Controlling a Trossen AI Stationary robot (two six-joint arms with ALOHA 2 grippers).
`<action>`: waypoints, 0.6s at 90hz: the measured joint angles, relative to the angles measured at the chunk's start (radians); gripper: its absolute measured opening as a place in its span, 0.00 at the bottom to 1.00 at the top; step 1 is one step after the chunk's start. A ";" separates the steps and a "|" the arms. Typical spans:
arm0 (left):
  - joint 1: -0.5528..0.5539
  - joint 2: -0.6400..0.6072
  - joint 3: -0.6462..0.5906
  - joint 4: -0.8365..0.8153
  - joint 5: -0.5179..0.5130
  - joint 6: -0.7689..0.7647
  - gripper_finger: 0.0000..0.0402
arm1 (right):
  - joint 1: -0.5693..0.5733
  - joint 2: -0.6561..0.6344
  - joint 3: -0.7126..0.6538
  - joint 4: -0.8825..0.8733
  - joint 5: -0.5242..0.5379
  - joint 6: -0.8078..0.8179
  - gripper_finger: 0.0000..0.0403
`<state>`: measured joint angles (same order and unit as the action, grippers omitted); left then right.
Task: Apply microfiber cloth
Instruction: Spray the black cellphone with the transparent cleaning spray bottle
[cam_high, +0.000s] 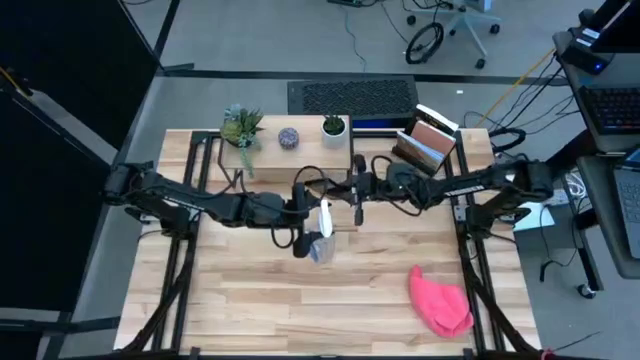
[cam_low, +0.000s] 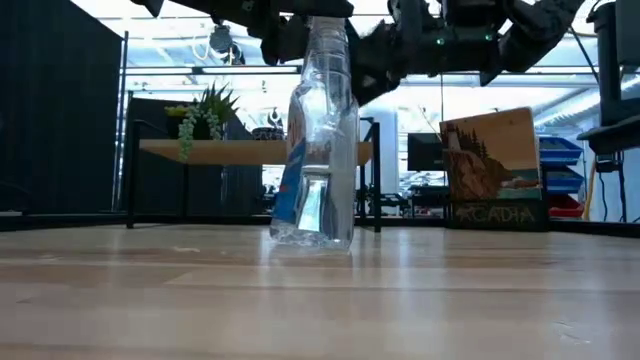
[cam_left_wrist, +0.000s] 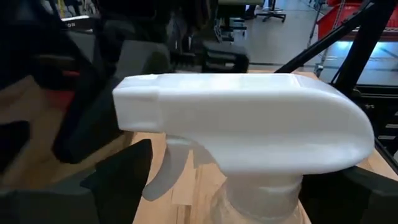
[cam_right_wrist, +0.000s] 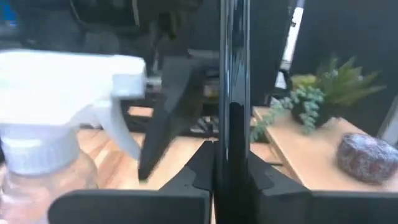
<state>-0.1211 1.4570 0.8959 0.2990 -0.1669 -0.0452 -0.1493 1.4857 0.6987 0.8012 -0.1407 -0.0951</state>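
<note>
At desk centre, left gripper (cam_high: 303, 243) fingers close around the spray bottle (cam_high: 321, 238), right gripper (cam_high: 357, 192) fingers clamp the smartphone (cam_right_wrist: 231, 93) edge-on; wiping not begun, microfiber cloth (cam_high: 440, 301) lies untouched near the front right corner, likely next pickup.

- The microfiber cloth (cam_high: 440, 303) is bright pink, one plain colour with no pattern.
- The spray bottle (cam_low: 315, 150) has a clear body and a white head (a blue tint shows through its lower part).
- The table (cam_high: 300, 300) is pale wood in long plank stripes.
- Both arms are black; the phone (cam_right_wrist: 233, 93) between the right gripper's (cam_right_wrist: 231, 163) fingers is glossy black.
- The plants (cam_high: 241, 127) are green.
</note>
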 joint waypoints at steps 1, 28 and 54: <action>0.000 0.000 0.000 0.000 0.000 0.000 0.81 | 0.000 0.000 0.000 0.000 0.000 0.000 0.02; 0.000 0.000 0.001 0.000 0.000 0.007 0.67 | 0.000 -0.005 0.000 -0.009 0.000 -0.003 0.02; 0.000 0.000 0.001 -0.001 0.000 0.006 0.58 | 0.000 -0.005 0.000 -0.008 0.001 -0.020 0.02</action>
<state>-0.1211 1.4570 0.8970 0.2977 -0.1669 -0.0392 -0.1497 1.4811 0.6991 0.7932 -0.1394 -0.1153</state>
